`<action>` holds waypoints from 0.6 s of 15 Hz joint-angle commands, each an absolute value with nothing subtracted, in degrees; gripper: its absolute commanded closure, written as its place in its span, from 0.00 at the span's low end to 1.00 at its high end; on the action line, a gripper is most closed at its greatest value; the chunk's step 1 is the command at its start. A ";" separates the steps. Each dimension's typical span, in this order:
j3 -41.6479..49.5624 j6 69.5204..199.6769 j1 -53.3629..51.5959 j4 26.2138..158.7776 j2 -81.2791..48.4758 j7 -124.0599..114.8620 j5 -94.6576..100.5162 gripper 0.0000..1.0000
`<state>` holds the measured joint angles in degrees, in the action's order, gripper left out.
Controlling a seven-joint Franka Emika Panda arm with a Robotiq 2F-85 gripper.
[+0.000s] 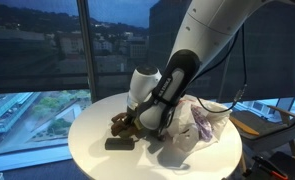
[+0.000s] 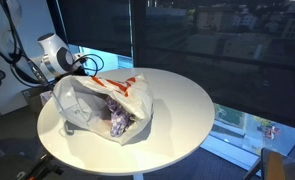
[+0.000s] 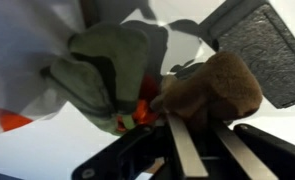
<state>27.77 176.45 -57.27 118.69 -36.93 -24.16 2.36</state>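
My fingers (image 3: 201,130) grip the fuzzy brown stuffed toy (image 3: 215,88) beside the white plastic bag (image 2: 107,100) on the round white tabletop (image 2: 187,110).

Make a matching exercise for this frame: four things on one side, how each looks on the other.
Things:
1. plush toy
2. plastic bag
3. flat pad
4. table

Looks:
A. round, white
B. brown, fuzzy
C. dark, rectangular
D. crumpled, with red print

Pairs: 1-B, 2-D, 3-C, 4-A.
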 commanded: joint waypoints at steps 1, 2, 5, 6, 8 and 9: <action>39.61 172.37 -66.14 124.47 -30.54 -26.28 3.97 0.96; 42.70 171.49 -68.30 125.18 -29.76 -26.92 4.66 0.96; 54.66 171.08 -76.83 129.00 -23.88 -29.71 6.67 0.96; 58.91 170.61 -80.02 129.71 -22.47 -30.34 7.23 0.96; 68.09 170.59 -86.83 130.66 -20.91 -31.84 7.87 0.96; 72.55 170.51 -90.05 131.28 -19.94 -34.04 9.64 0.96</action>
